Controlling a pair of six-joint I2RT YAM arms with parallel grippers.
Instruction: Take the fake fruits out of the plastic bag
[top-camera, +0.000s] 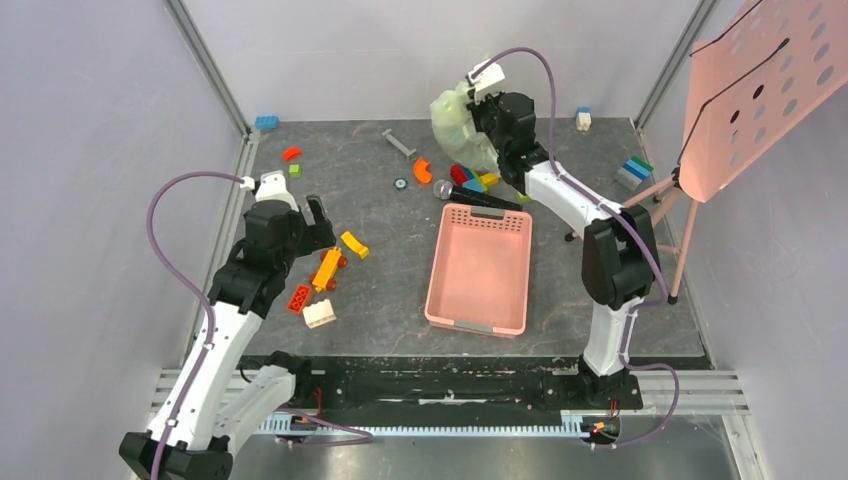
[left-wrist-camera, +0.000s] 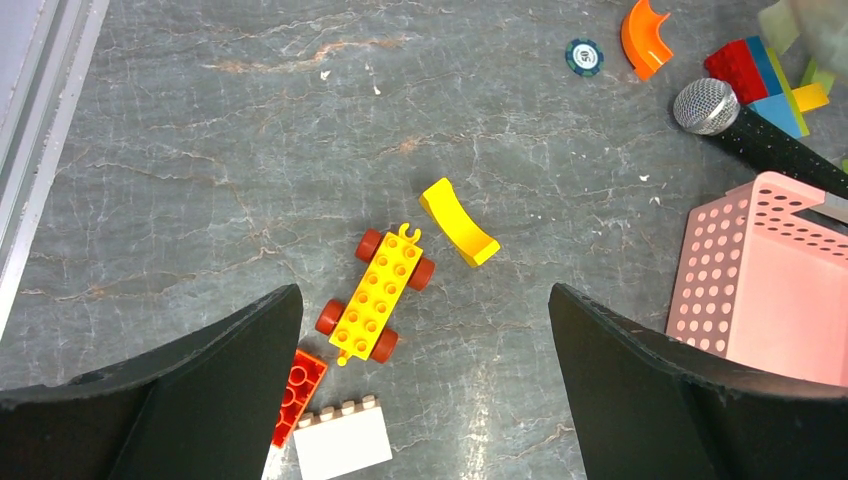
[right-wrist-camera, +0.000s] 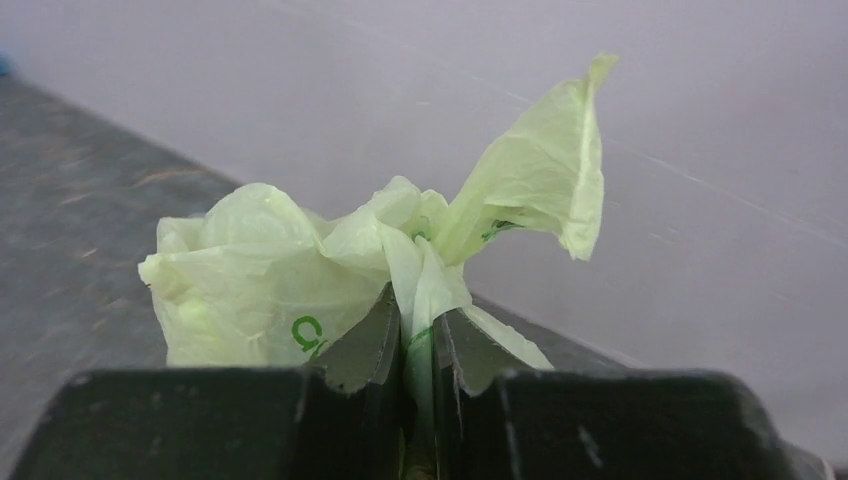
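**Right tool pinching the bag at the far side; no fruit out yet.**

The right tool (right-wrist-camera: 415, 312) is nearly closed on a gathered fold of the plastic bag (right-wrist-camera: 260, 275). The bag appears raised off the worktop (top-camera: 390, 250) near the back wall, above a cluster of toy blocks (top-camera: 470, 178). The left tool (left-wrist-camera: 422, 295) stands wide and holds nothing, over a yellow wheeled block (left-wrist-camera: 377, 295). No fake fruits show on the worktop or in the pink basket (top-camera: 478, 270). Judged from this, they are all inside the bag and the whole emptying is left to do. Writing: a green printed mark (right-wrist-camera: 308, 330) on the bag, perhaps a "C", cut off by a crease and not readable.
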